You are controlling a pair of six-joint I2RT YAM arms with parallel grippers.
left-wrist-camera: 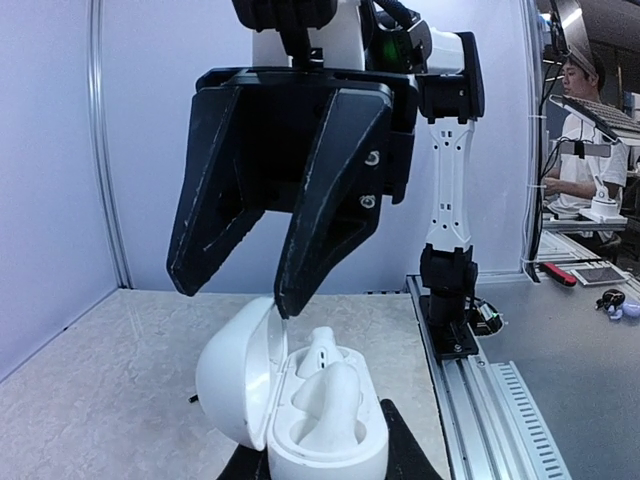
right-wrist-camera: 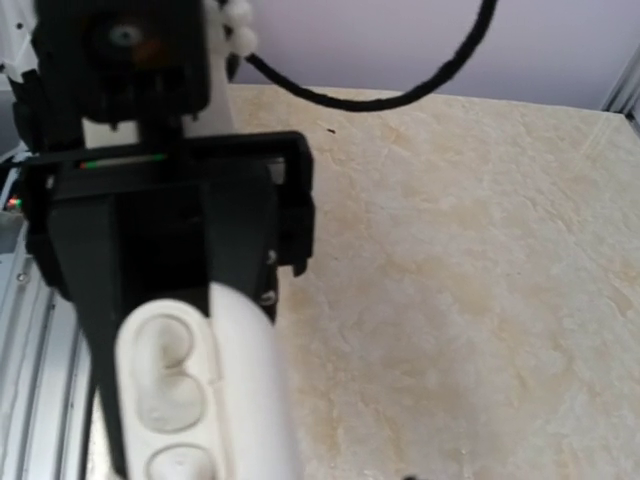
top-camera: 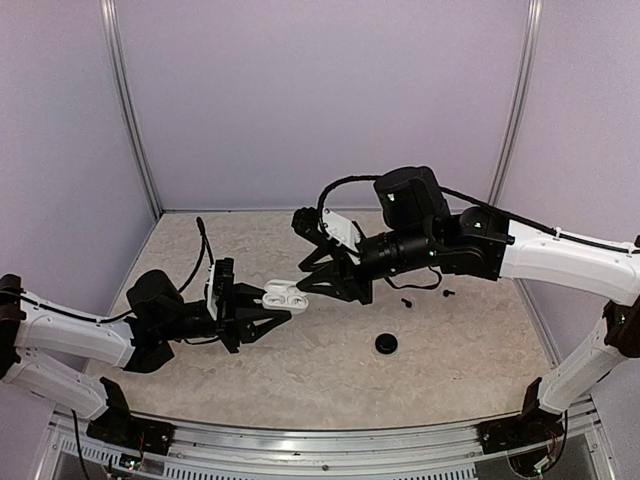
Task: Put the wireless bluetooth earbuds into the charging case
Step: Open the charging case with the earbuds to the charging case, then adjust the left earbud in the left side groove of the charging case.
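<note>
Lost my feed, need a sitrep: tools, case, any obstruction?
Left tool shut on glossy white oval charging case, lid open. Right tool open, tips at the lid. Both small white earbuds inside. Nothing blocking.

Charging case (left-wrist-camera: 240, 385): glossy, smooth white plastic. 2 earbuds (left-wrist-camera: 325, 398): smooth white plastic. Right gripper (left-wrist-camera: 235, 300) fingers (left-wrist-camera: 330, 190): matt black plastic, scuffed edges. Table (left-wrist-camera: 100, 380): matt, marbled beige. Rail (left-wrist-camera: 505, 400): ribbed metal.

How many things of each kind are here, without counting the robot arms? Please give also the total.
charging case: 1
earbuds, both seated in the case: 2
black round disc: 1
small dark bits on the table: 2
Total: 6
</note>
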